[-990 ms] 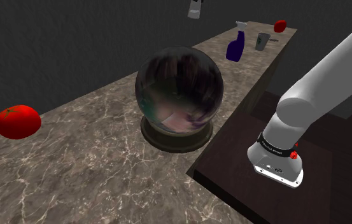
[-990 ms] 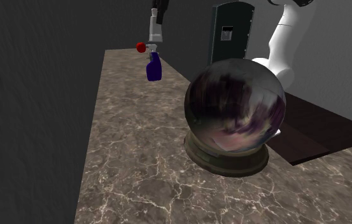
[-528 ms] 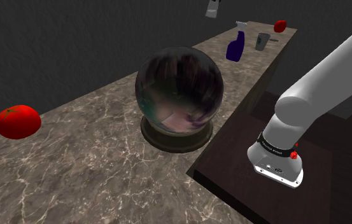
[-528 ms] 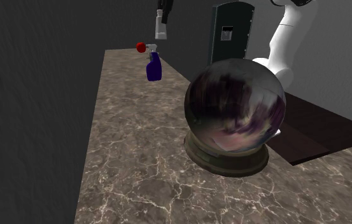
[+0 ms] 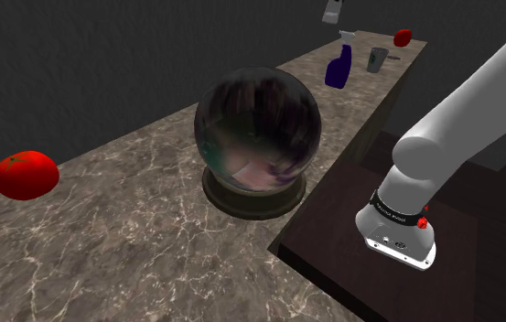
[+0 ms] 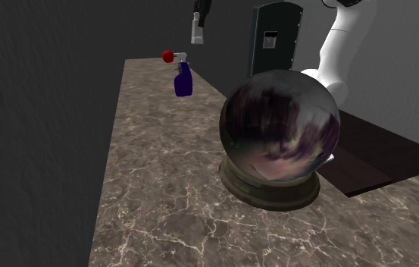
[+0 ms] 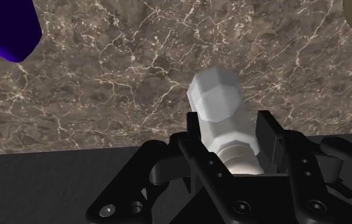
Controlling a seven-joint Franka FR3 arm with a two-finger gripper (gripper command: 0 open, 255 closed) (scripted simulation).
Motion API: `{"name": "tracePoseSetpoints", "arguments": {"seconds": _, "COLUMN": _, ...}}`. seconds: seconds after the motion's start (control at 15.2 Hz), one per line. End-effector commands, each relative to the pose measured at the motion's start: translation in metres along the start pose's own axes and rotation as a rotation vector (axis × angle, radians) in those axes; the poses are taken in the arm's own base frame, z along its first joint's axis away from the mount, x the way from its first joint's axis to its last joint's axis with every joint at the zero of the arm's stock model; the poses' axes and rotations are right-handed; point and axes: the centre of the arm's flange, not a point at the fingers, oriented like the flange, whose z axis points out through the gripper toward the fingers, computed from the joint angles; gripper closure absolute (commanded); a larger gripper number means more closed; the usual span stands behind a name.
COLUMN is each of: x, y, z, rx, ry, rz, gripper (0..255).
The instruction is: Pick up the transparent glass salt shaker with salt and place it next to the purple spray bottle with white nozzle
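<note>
Higher than the purple spray bottle [image 5: 337, 69] but off to one side of it, the gripper [image 7: 230, 133] clasps the salt shaker [image 7: 218, 105] between both black fingers. The shaker's pale faceted end juts past the fingertips toward the marble counter [image 7: 104, 89]. It hangs in the air, well clear of that counter. Over the last second it has travelled across the shoulder view, from the bottle's left to nearly over its white nozzle.
</note>
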Motion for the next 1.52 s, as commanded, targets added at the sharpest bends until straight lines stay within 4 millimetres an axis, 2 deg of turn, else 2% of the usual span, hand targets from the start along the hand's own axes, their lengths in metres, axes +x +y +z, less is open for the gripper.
{"name": "tracePoseSetpoints", "arguments": {"seconds": 0.0, "x": -0.012, "y": 0.022, "z": -0.005, "rx": 0.000, "ry": 0.000, "rz": -0.002, "gripper": 255}}
{"name": "tracePoseSetpoints", "arguments": {"seconds": 0.92, "x": -0.097, "y": 0.181, "z": -0.047, "rx": 0.000, "ry": 0.000, "rz": -0.002, "gripper": 255}}
{"name": "tracePoseSetpoints", "arguments": {"seconds": 0.99, "x": -0.100, "y": 0.187, "z": -0.048, "rx": 0.000, "ry": 0.000, "rz": -0.002, "gripper": 255}}
{"name": "tracePoseSetpoints", "arguments": {"seconds": 1.45, "x": -0.109, "y": 0.192, "z": -0.013, "rx": 0.000, "ry": 0.000, "rz": -0.002, "gripper": 255}}
